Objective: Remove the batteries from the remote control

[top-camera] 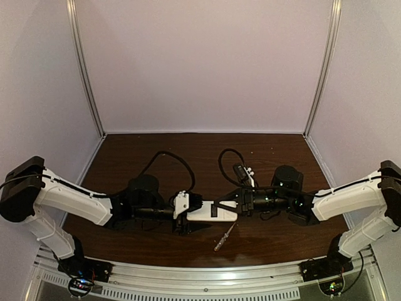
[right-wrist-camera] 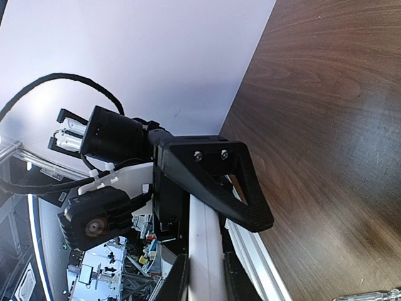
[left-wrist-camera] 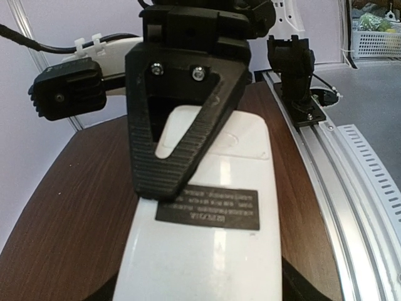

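Observation:
The white remote control is held in the air between both grippers above the table's front middle. My left gripper is part open around its long edges. The left wrist view shows its plain white back with a dark rectangular label. My right gripper is shut across its thin faces, with one black finger lying on the back. In the right wrist view the remote stands edge-on between my right gripper's fingers, with a left finger beside it. The batteries are hidden.
A thin silvery screwdriver lies on the brown table just in front of the grippers; its end shows in the right wrist view. The metal rail runs along the near edge. Black cables loop behind the wrists.

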